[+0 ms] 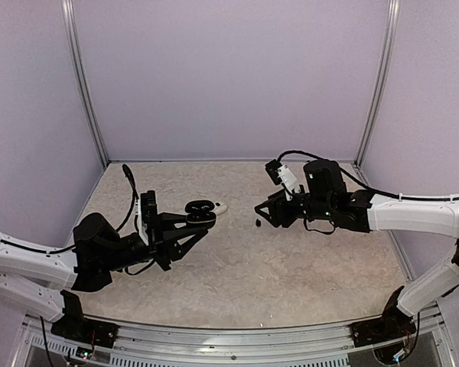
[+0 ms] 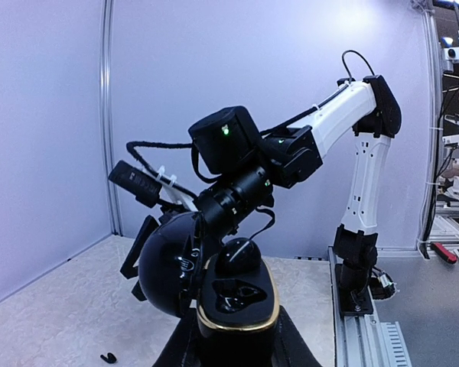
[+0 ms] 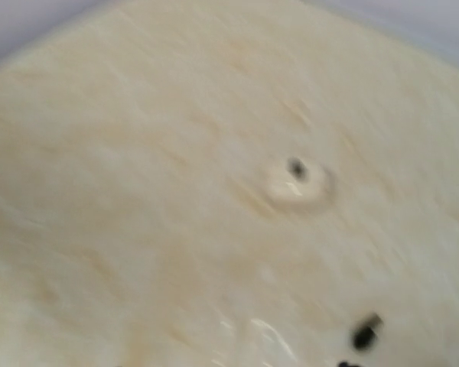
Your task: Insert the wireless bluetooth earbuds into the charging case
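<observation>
My left gripper (image 1: 202, 217) is shut on the open black charging case (image 2: 237, 306), which has a gold rim and its lid (image 2: 164, 264) swung to the left. One glossy black earbud (image 2: 249, 256) sits in the far slot; the near slot is empty. A white rounded object lies on the table just beyond the case. A black earbud (image 1: 258, 223) lies on the table right below my right gripper (image 1: 262, 211). The blurred right wrist view shows the white object (image 3: 298, 180) and the black earbud (image 3: 363, 334), but no fingers. Any other earbud is out of view.
The pale marbled table (image 1: 291, 267) is walled by lilac panels with metal posts (image 1: 84, 84). The right arm (image 2: 352, 115) rises behind the case in the left wrist view. A small dark object (image 2: 107, 357) lies on the table at lower left there.
</observation>
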Controlling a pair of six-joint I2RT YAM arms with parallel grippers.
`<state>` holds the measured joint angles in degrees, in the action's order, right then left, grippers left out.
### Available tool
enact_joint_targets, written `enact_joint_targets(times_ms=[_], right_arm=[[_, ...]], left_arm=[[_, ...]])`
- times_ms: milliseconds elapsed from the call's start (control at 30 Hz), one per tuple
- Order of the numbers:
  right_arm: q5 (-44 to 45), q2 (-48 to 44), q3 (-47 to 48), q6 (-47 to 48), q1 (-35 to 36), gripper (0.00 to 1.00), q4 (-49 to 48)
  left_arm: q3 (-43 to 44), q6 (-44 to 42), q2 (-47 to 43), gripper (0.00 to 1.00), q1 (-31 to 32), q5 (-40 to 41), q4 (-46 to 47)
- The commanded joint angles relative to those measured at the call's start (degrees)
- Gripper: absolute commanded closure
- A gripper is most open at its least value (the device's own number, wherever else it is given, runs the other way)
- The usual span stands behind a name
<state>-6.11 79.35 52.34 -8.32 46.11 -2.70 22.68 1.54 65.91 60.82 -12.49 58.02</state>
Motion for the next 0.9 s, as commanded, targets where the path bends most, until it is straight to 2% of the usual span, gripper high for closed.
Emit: enact_joint_targets(times_ms=[0, 267, 600, 867], right_arm=[[1.9, 5.7, -0.1, -1.1, -3.9, 0.41, 0.9], [3.4, 18.1, 2.9, 1.3, -5.1, 0.44, -0.4], [4.0, 28.7, 9.4, 3.0, -6.5, 0.45, 0.1], [3.6, 34.6, 13.9, 4.0, -7.5, 0.53, 1.0]], left_arm=[[-0.5, 1.0, -1.1, 1.00, -0.5, 1.8, 0.6], [-1.7, 1.0, -1.9, 1.00, -0.7, 2.4, 0.7], [-2.3, 0.9, -2.5, 1.00, -0.9, 2.4, 0.7], [-2.8, 1.0, -2.4, 1.00, -1.0, 2.2, 1.6]])
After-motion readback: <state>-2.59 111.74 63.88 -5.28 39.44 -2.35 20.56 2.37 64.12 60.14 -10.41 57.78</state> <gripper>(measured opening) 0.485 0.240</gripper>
